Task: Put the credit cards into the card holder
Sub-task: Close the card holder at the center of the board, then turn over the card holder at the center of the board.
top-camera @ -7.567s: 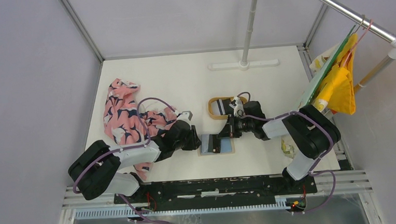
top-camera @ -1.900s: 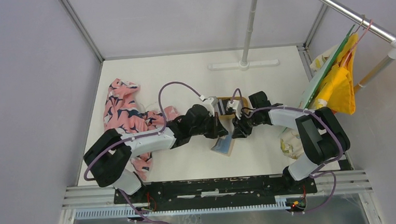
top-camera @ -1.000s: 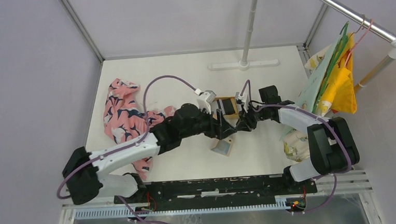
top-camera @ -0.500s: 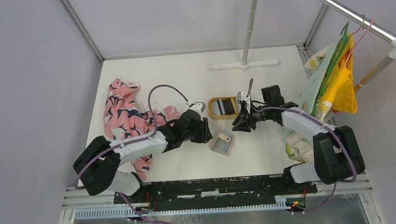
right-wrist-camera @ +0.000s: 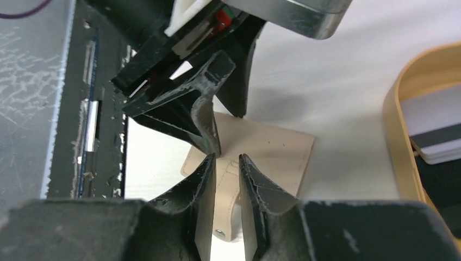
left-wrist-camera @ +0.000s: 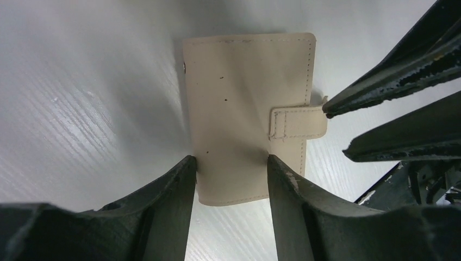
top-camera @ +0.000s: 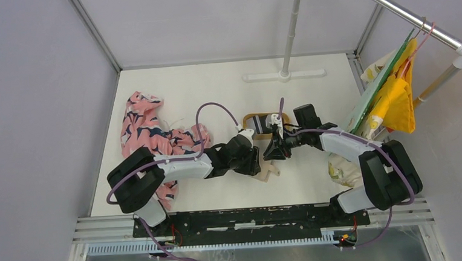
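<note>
- The card holder (top-camera: 269, 168) is seen lying on the table (top-camera: 214, 89), just in front of the oval tray (top-camera: 247, 118), on the side nearer the arms.
- A change has been made. A moment ago its grey-blue inside was showing. Now it is folded shut, and only the tan outside is seen.
- The small tab (left-wrist-camera: 298, 122) sticks out past 1 edge of it.
- The left gripper (left-wrist-camera: 229, 163) is held over 1 end of the card holder. Its jaws are apart, with 1 finger by the edge and 1 over the top. No squeeze is seen.
- The right gripper (right-wrist-camera: 227, 160) is placed between the tray and the card holder. Its jaws are nearly together, with a thin gap left. The end of the tab is touched by 1 fingertip, but the tab is not seen to be pinched.
- The credit cards (right-wrist-camera: 435, 117) are stacked in the tray. No card is seen in the card holder.
- The pockets are now covered, so no card can be slid in. The tab will likely be folded over next to fasten the card holder shut.
</note>
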